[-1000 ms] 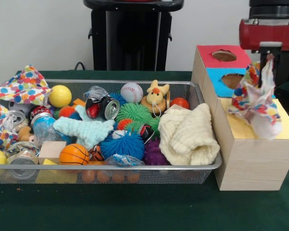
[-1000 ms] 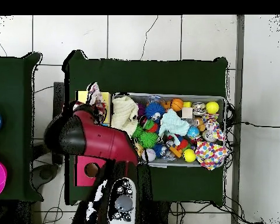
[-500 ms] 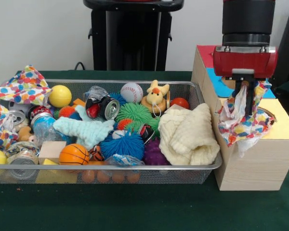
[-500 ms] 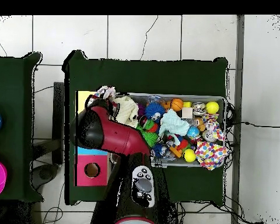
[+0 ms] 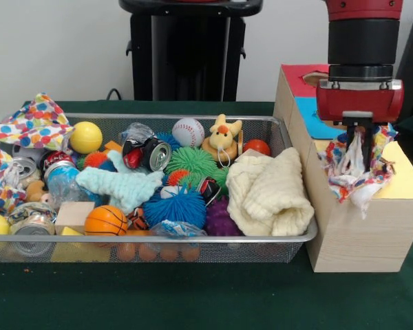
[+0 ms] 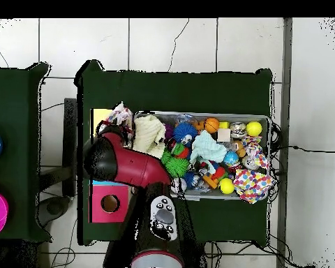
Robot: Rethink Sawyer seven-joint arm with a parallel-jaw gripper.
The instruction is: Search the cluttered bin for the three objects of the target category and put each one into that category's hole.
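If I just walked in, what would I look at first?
Probably the big red robot arm on the right, its claw dangling a spotty cloth over the yellow-topped box. Next comes the wire basket in the middle of the green table, heaped with toys: a fuzzy blue ball, a little basketball and a lumpy cream cloth.

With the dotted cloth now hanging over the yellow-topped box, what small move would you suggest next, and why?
Probably lower a little further before letting go. The end effector is shut on the polka-dot cloth, which drapes over the yellow-topped box with its edges spilling past the front corner. The hole is hidden beneath the cloth, so its alignment cannot be confirmed.
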